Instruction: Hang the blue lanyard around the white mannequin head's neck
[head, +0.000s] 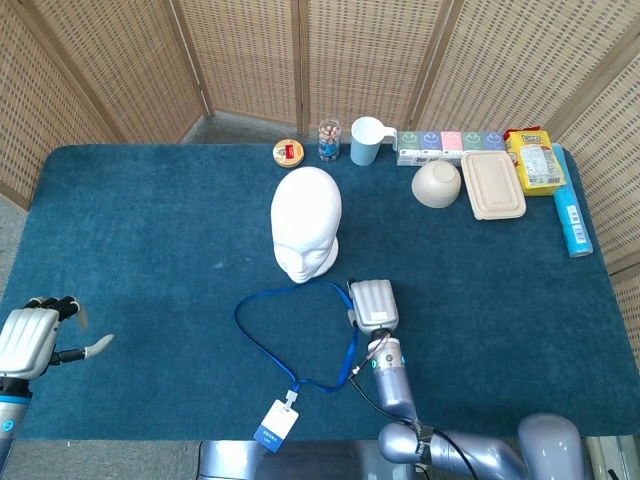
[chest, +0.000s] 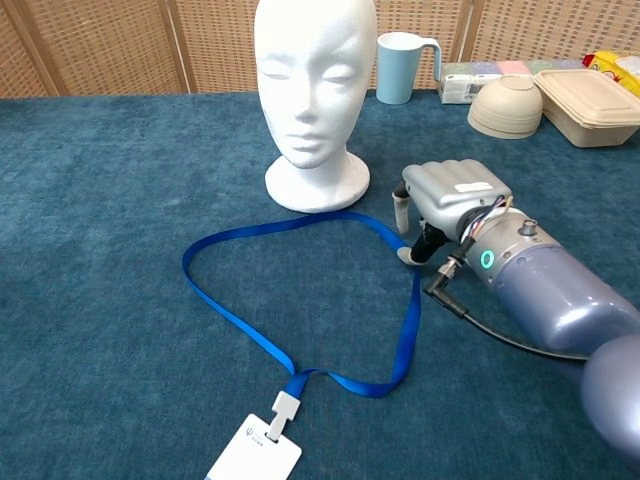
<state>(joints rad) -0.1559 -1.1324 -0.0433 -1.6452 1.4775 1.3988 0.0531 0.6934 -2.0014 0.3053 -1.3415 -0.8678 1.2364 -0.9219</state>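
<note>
The white mannequin head (head: 305, 220) (chest: 315, 70) stands upright mid-table, facing me. The blue lanyard (head: 264, 352) (chest: 240, 321) lies as a loop on the blue cloth in front of it, with its white badge (head: 271, 430) (chest: 255, 460) near the table's front edge. My right hand (head: 372, 305) (chest: 450, 195) is just right of the mannequin's base, fingers curled down, and pinches the loop's upper right corner against the cloth. My left hand (head: 30, 340) hovers at the table's front left corner, thumb spread, holding nothing. It does not show in the chest view.
Along the back edge stand a red-lidded tin (head: 288, 153), a glass jar (head: 329, 140), a light blue cup (head: 366, 140) and a row of small boxes (head: 450, 143). A bowl (head: 436, 184), a lidded lunch box (head: 493, 184), a yellow bag (head: 535, 160) and a blue tube (head: 572, 220) sit at the back right.
</note>
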